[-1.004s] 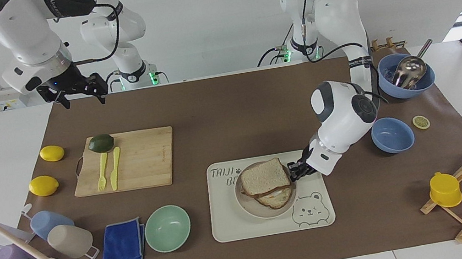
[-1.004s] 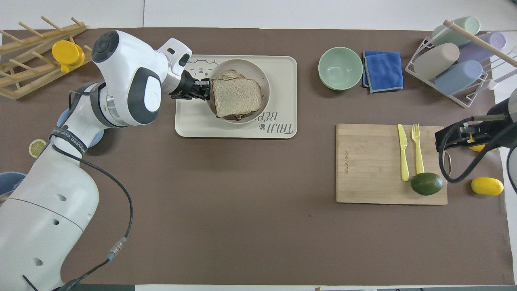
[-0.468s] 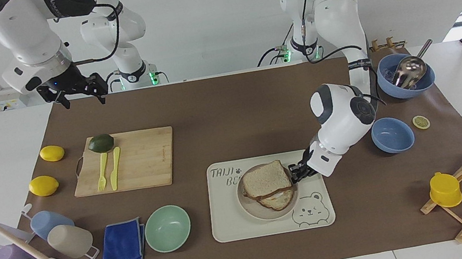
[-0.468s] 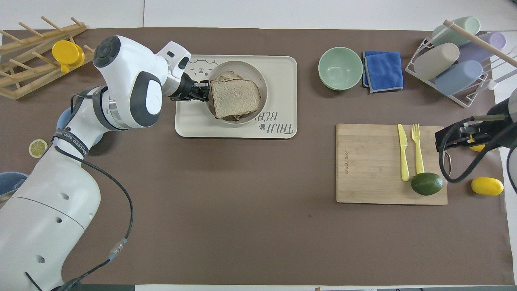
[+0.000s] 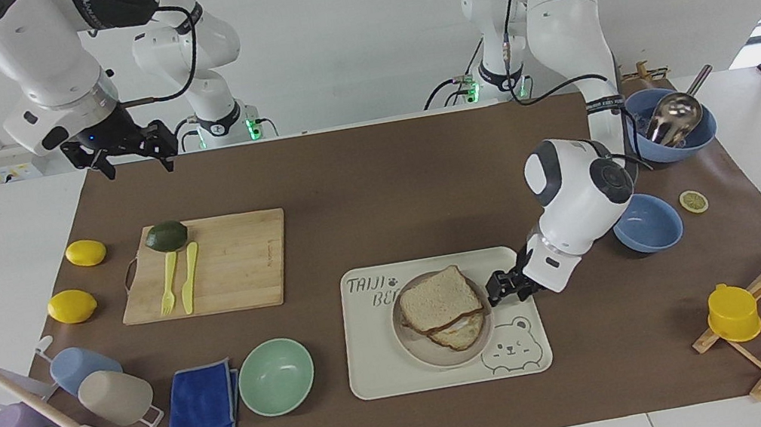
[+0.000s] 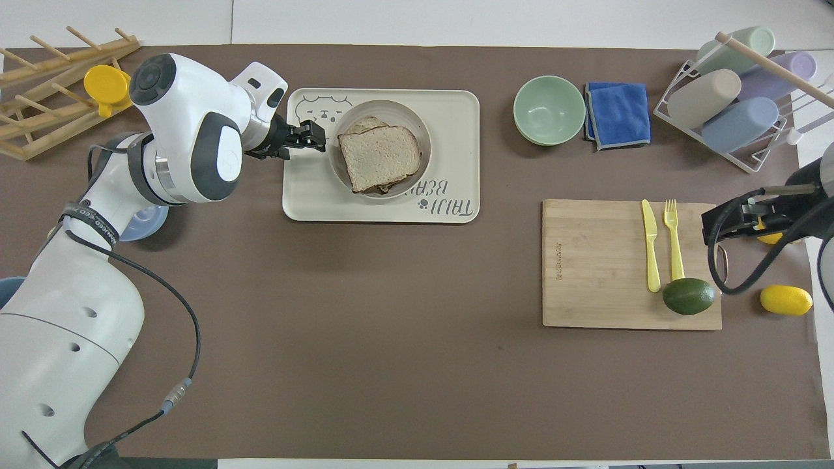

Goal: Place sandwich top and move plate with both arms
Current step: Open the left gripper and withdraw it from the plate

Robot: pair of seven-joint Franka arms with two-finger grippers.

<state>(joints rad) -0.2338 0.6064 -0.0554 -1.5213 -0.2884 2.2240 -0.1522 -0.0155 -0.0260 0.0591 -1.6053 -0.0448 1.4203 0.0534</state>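
On the bear-printed tray [image 5: 374, 367], in the facing view, sits the plate [image 5: 412, 342] with the sandwich top [image 5: 439, 301] lying flat on the lower slice, its corners overhanging a little. The left gripper [image 5: 502, 289] hangs low over the tray's edge just beside the plate rim, toward the left arm's end of the table; its fingers are spread and hold nothing, clear of the bread. Bare brown mat lies between the tray and the cutting board [image 5: 236, 263], and nearer to the robots than the tray. A mint-green bowl [image 5: 276, 376] stands near the tray toward the right arm's end. The right gripper [image 5: 135, 160] waits high over the mat at the right arm's end, fingers parted.

Seen from overhead, the sandwich top [image 6: 379, 155] covers most of the plate [image 6: 339, 169], a crescent of rim showing all round. The left gripper [image 6: 311, 135] is over the tray's [image 6: 313, 202] strip beside the plate. A wide stretch of open mat spreads nearer to the robots than the tray. The right gripper [image 6: 733, 221] shows over the cutting board's [image 6: 599, 286] end.
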